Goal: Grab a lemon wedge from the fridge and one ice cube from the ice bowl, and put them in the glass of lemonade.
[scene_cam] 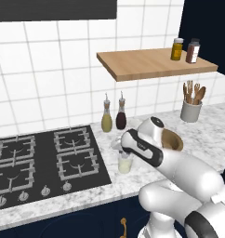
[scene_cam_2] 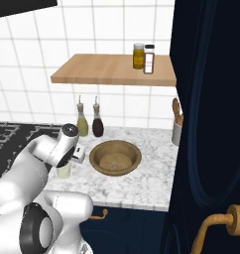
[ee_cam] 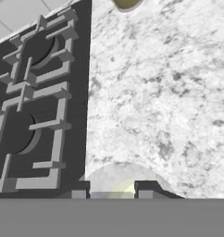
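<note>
From the left base view, the gripper [scene_cam: 125, 151] hangs directly over the glass of lemonade [scene_cam: 125, 163], placed for a drop into it. From the right base view, the ice bowl [scene_cam_2: 115, 157] sits just beside the glass [scene_cam_2: 64, 169] on the counter [scene_cam_2: 142, 183], within short reach. In the hand view, the fingertips [ee_cam: 146, 187] stand narrowly apart above the pale rim; whether they pinch anything cannot be told.
</note>
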Available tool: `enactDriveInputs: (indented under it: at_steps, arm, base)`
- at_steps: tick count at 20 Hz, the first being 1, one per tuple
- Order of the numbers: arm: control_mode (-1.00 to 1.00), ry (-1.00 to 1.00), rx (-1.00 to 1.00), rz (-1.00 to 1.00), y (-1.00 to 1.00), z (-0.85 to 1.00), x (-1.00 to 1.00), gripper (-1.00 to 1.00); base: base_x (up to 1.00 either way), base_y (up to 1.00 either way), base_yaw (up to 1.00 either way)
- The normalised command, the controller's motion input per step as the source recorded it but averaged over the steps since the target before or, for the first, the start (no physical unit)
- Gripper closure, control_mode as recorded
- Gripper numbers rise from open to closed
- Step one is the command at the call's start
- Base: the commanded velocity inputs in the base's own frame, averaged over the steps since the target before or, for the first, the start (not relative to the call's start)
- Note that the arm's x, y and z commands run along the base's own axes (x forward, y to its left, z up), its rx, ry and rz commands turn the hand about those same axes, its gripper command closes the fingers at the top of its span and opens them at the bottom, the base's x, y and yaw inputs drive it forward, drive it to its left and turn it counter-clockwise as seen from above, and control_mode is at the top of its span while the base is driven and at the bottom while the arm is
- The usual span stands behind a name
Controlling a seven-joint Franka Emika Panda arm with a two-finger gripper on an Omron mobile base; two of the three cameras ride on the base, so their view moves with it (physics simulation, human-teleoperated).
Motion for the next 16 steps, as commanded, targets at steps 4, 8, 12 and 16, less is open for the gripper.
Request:
enactDriveInputs:
  at_steps: [4,8,12,16]
  arm:
    - [-1.0,0.0,0.0,0.0,0.0,0.11,-0.12,-1.0]
    - [-1.0,0.0,0.0,0.0,0.0,0.24,0.0,-1.0]
    - [-1.0,-0.01,0.0,0.0,0.0,0.67,0.0,-1.0]
    - [-1.0,0.0,-0.02,0.0,0.14,0.61,-0.17,-1.0]
  base:
    - [0.0,0.0,0.0]
    - [0.0,0.0,0.0]
    - [0.0,0.0,0.0]
    - [0.0,0.0,0.0]
